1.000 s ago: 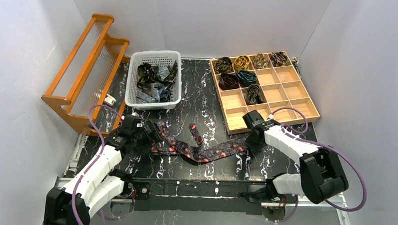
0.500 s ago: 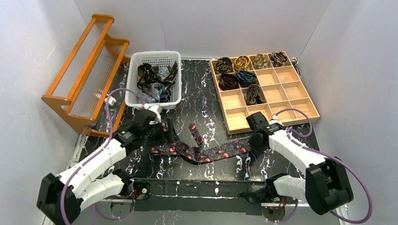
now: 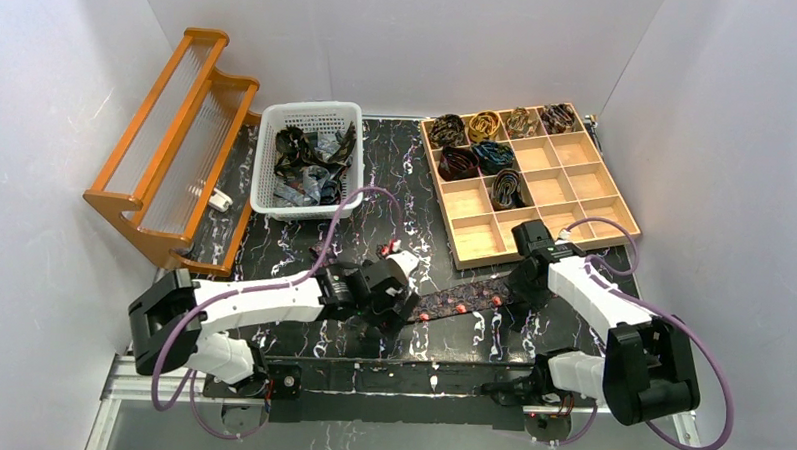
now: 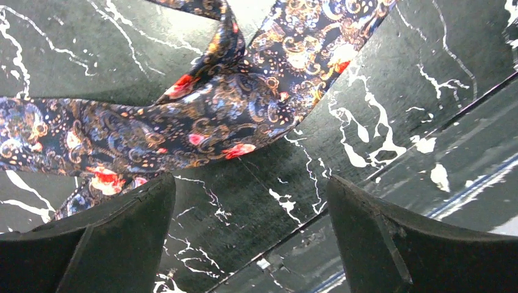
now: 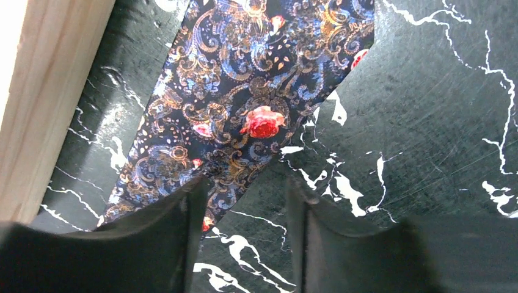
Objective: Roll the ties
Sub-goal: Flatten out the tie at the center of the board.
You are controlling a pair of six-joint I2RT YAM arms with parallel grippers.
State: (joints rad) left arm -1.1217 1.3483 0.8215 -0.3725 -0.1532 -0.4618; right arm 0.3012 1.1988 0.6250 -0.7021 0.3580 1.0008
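A dark tie with red roses and gold paisley lies stretched across the black marble table. It shows close up in the left wrist view and the right wrist view. My left gripper hangs over the tie's middle, hiding part of it. Its jaws stand wide open just short of the fabric, with bare table between them. My right gripper is at the tie's right end. Its jaws are partly open, the left finger over the tie's edge, nothing clamped.
A white basket at the back holds several loose ties. A wooden compartment tray at the right holds several rolled ties; its edge is close to my right gripper. An orange rack stands at the left. The table's front edge runs near my left gripper.
My left arm swung right, from the tie's left end to its middle. My right gripper and the tie's right end shifted a little to the right.
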